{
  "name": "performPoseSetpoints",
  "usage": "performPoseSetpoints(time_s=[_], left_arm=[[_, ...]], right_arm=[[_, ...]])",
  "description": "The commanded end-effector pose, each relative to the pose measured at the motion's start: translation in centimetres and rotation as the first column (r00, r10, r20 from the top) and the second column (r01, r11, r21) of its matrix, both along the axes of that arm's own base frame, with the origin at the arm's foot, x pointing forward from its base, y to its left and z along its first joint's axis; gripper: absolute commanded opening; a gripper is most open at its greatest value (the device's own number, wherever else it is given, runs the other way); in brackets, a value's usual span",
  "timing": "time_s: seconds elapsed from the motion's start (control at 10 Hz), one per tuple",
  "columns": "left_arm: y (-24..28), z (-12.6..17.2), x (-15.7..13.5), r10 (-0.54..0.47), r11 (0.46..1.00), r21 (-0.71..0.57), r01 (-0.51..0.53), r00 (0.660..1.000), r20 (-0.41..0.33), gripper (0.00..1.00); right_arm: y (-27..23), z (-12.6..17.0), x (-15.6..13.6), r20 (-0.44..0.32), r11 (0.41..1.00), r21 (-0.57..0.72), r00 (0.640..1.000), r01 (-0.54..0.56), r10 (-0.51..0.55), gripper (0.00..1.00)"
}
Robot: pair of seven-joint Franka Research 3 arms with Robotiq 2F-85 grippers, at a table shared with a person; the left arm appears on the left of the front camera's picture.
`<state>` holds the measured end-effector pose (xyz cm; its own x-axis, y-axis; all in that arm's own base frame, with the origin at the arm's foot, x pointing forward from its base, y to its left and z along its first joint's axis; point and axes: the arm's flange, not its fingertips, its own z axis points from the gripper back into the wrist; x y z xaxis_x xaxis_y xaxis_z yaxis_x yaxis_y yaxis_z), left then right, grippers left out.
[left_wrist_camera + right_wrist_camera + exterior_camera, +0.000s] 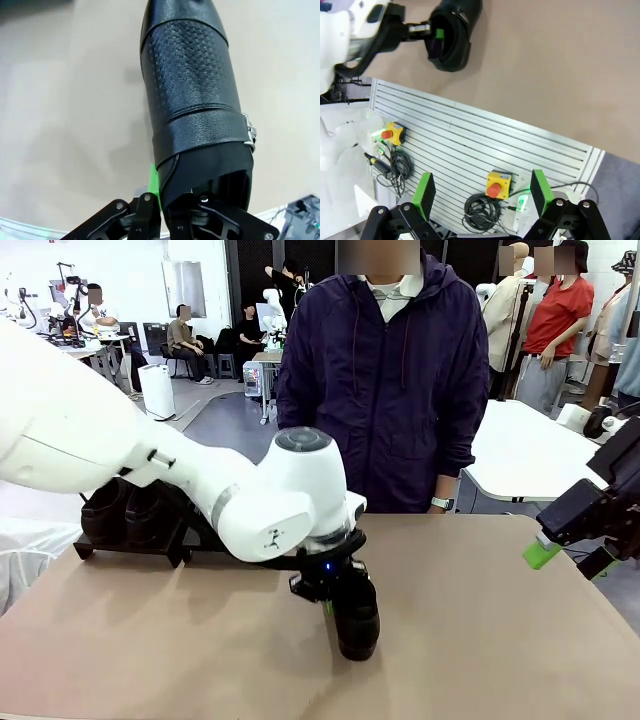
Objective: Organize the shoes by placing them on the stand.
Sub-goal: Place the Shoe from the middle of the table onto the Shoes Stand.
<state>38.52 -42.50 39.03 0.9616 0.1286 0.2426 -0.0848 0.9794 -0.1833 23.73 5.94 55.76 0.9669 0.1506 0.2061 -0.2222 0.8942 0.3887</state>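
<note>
1. My left gripper (330,602) is down at mid-table, fingers pinched on the heel rim of a black dress shoe (355,618); one green pad (154,180) sits outside the collar, the other is inside the opening in the right wrist view
2. That shoe is on or just above the brown table (480,640), toe pointing away from my side; I can't tell if it's lifted yet
3. My right gripper (482,192) hangs off the table's right edge, fingers spread wide, nothing between them
4. The stand (130,545) is at the far left of the table, partly hidden behind my left arm; at least two shoes on the stand (125,515) are already in place, exact count unclear
5. Progress: I'd judge roughly halfway or later; gripped shoe has yet to go to the stand
6. Person (385,380) stands at the far side, hands off the table
</note>
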Motion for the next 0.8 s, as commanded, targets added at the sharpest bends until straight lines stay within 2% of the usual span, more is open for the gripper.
performPoseSetpoints(time_s=[0.0,0.1,0.2,0.3,0.4,0.5,0.7], left_arm=[[2.6,7.3,-2.4,-0.173,0.984,-0.002,0.176,0.973,0.152,0.00],[3.2,10.2,-4.4,-0.276,0.961,0.040,0.273,0.943,0.185,0.00],[4.0,11.9,-6.3,-0.303,0.953,0.073,0.295,0.922,0.241,0.00],[4.7,12.2,-7.3,-0.260,0.966,0.069,0.251,0.924,0.282,0.00],[5.3,12.0,-8.0,-0.248,0.969,0.061,0.240,0.935,0.255,0.00],[2.5,12.8,-6.5,-0.285,0.958,0.088,0.272,0.927,0.245,0.00],[2.5,12.8,-6.5,-0.285,0.958,0.088,0.272,0.927,0.245,0.00]], right_arm=[[-0.1,0.1,0.0,-0.002,1.000,0.028,1.000,-0.009,0.009,1.00],[-0.1,0.1,0.0,-0.002,1.000,0.028,1.000,-0.009,0.009,1.00],[-0.1,0.1,0.0,-0.002,1.000,0.028,1.000,-0.009,0.009,1.00],[-0.1,0.1,0.0,-0.002,1.000,0.028,1.000,-0.009,0.009,1.00],[-0.1,0.1,0.0,-0.002,1.000,0.028,1.000,-0.009,0.009,1.00],[-0.1,0.1,0.0,-0.002,1.000,0.028,1.000,-0.009,0.009,1.00],[-0.1,0.1,0.0,-0.002,1.000,0.028,1.000,-0.009,0.009,1.00]])
